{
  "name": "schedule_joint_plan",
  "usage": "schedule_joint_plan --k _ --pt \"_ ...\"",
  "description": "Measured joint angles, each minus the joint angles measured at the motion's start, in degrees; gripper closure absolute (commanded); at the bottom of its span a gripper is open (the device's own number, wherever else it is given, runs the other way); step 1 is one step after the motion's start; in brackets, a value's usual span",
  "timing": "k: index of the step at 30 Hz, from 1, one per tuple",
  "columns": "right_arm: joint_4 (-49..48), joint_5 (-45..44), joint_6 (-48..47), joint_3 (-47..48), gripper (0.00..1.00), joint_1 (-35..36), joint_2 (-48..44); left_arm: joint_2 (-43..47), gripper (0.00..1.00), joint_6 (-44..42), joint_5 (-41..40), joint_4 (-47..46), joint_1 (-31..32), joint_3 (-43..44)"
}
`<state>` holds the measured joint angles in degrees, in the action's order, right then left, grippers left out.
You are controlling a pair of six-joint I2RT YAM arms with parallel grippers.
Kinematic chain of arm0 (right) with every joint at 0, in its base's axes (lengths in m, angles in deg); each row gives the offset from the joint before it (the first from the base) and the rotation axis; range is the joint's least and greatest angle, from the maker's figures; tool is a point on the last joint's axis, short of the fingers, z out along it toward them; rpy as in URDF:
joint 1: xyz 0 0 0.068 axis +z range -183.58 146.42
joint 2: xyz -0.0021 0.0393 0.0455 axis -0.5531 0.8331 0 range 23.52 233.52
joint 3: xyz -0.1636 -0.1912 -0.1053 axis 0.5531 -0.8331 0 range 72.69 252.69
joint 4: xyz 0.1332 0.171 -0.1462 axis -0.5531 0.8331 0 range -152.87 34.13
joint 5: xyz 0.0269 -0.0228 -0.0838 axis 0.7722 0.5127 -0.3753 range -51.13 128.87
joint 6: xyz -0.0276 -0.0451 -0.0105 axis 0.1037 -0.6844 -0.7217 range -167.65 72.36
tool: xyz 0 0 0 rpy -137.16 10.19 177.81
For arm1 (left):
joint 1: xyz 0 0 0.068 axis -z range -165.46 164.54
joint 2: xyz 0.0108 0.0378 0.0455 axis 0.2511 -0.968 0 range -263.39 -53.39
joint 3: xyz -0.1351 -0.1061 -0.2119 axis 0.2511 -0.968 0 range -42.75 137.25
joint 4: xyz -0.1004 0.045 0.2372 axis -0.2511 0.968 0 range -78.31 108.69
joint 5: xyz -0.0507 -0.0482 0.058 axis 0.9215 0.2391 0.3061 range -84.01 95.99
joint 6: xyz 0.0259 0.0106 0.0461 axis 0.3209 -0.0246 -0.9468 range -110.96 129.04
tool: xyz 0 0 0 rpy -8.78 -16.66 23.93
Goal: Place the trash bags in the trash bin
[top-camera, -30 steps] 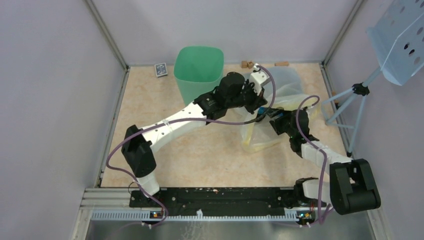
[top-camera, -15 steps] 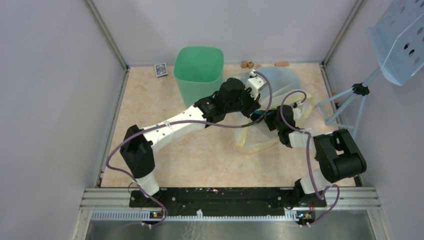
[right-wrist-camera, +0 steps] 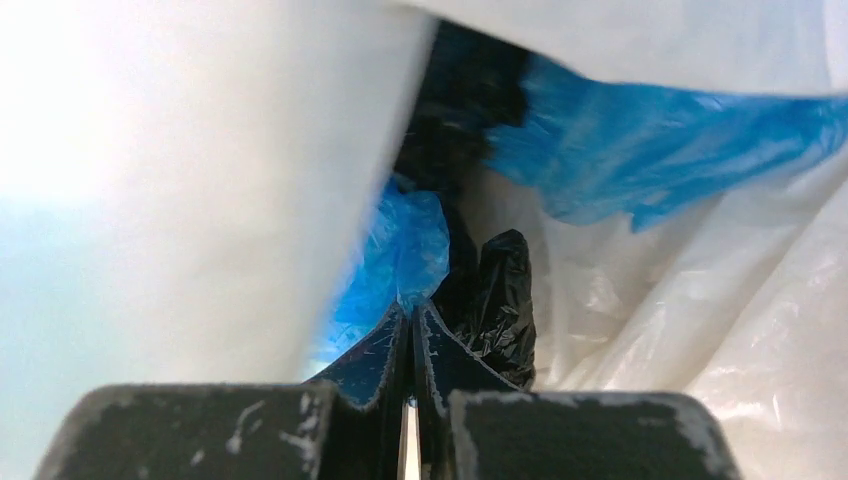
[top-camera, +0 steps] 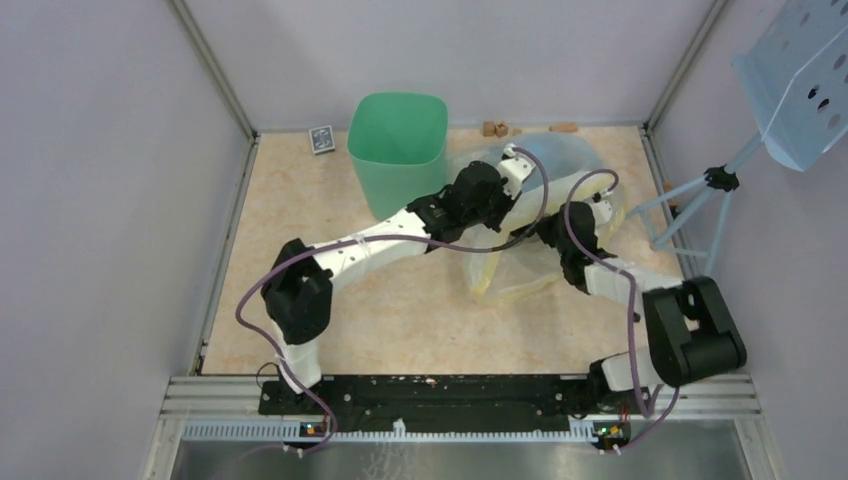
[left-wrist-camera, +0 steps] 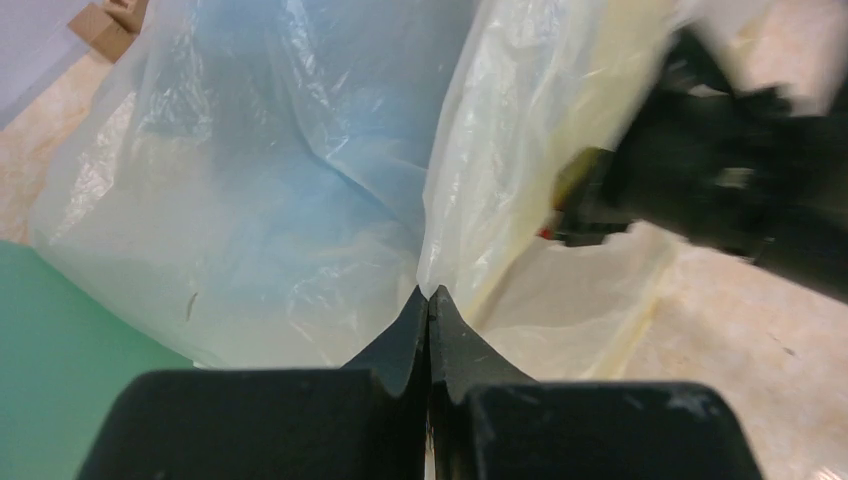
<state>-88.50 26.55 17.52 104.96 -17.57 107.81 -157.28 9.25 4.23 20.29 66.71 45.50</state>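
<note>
The green trash bin [top-camera: 397, 150] stands upright at the back of the table, and its wall [left-wrist-camera: 60, 360] fills the lower left of the left wrist view. The trash bags lie in a heap just right of it: a light blue one [top-camera: 555, 160] and a pale yellowish one [top-camera: 510, 282]. My left gripper [left-wrist-camera: 429, 292] is shut, with a fold where the blue bag [left-wrist-camera: 270, 180] and the yellowish bag [left-wrist-camera: 520, 150] meet pinched at its tips. My right gripper [right-wrist-camera: 411, 306] is buried in the heap, shut on blue plastic [right-wrist-camera: 410, 250] beside a crumpled piece of black plastic [right-wrist-camera: 500, 290].
A small dark card box [top-camera: 321, 139] lies left of the bin by the back wall. Brown blocks [top-camera: 495, 128] and a cork-coloured piece [top-camera: 563, 127] sit along the back edge. A tripod [top-camera: 720, 180] with a light blue perforated panel [top-camera: 800, 80] stands at the right. Walls enclose three sides.
The right arm has reached into the heap and its gripper, open a second ago, has shut on blue plastic. The left arm's elbow has shifted slightly right, and the bags slightly left, toward the bin.
</note>
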Motion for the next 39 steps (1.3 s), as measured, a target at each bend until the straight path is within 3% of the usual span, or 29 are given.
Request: schedule_joint_plan --k 3,6,12,13,15,16,19,21,27,34,39 --pt "3.67 0.28 -4.57 -0.04 1.0 0.0 -7.32 -4.04 1.0 -0.37 -2.03 0.0 -0.33 2.32" --pt "7.54 0.39 -9.81 -1.07 0.89 0.0 -15.37 -9.07 1.0 -0.37 -3.3 0.2 -0.94 6.71" --pt "12.46 0.42 -17.62 -4.66 0.87 0.0 -25.51 -15.23 1.0 -0.35 -3.98 1.49 -2.21 14.88" --pt "13.18 0.63 -18.16 -4.66 0.81 0.0 -25.4 -15.23 1.0 -0.35 -4.15 1.53 -2.29 15.15" --pt "13.92 1.9 -18.73 -4.66 0.48 0.0 -24.28 -15.1 1.0 -0.35 -4.74 1.29 -2.51 15.41" --pt "14.71 3.65 -19.54 -4.42 0.42 0.0 -22.64 -15.02 1.0 -0.35 -5.11 1.33 -2.54 15.41" --pt "18.29 6.62 -21.16 -3.26 0.41 0.0 -19.87 -14.58 1.0 -0.59 -6.82 1.29 -2.51 15.13" --pt "21.9 8.13 -23.26 -1.79 0.36 0.0 -19.06 -14.1 1.0 -1.11 -8.41 1.27 -2.6 14.75" --pt "27.87 8.72 -29.29 1.18 0.32 0.0 -24.02 -14.86 1.0 -0.33 -10.69 3.06 -4.74 16.83" --pt "35.28 8.55 -39.93 10.49 0.33 0.0 -29.88 -18.34 0.76 -1.03 -6.75 3.02 -11.13 23.37" --pt "38.91 8.41 -44.61 18.99 0.33 0.0 -29.49 -16.28 0.33 -1.42 -2.25 2.58 -10.91 19.67"
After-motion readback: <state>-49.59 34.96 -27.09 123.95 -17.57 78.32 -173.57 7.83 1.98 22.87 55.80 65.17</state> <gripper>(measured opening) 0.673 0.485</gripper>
